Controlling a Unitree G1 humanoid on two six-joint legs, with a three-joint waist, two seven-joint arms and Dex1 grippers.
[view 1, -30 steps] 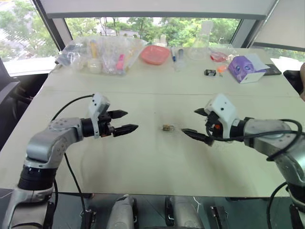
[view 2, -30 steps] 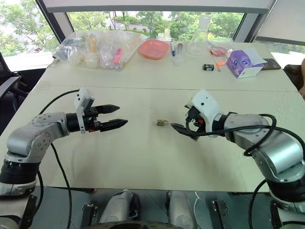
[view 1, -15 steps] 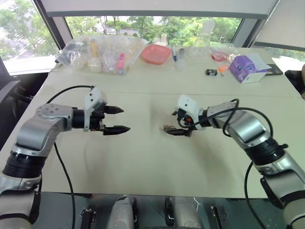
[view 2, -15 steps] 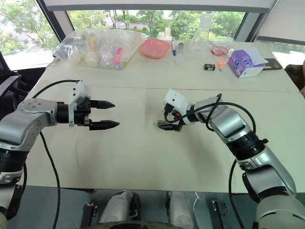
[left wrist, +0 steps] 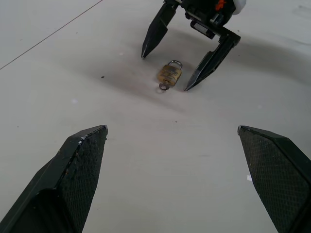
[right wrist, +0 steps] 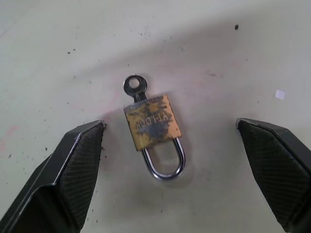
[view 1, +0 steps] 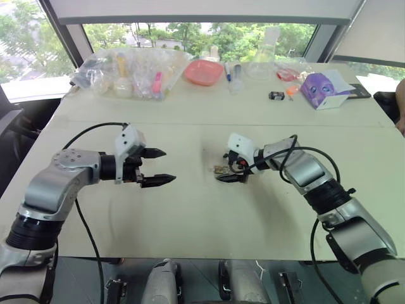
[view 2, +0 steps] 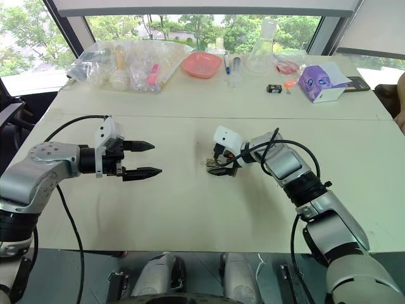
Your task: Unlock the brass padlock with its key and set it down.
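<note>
Looking across the pale desk [view 1: 190,209], you have both arms reaching in over its middle, with bags, a pink dish and a purple box well apart along the far edge. Your left claw [view 1: 158,166] hangs above the desk with its fingers spread wide and nothing between them, pointing toward the centre. Your right claw [view 1: 229,167] is down low at the centre, its fingers also wide, one on each side of the brass padlock [right wrist: 153,124] without touching it. That padlock lies flat on the desk, its shackle closed and looped at one end, and the key [right wrist: 134,87] already sits in the keyhole at the other.

You are at the grasp, as I judge it: nothing is lifted or turned yet. Next you would need to close the right claw squarely on the lock's body, keeping clear of the key, so the left claw can come in and turn the small key head.
</note>
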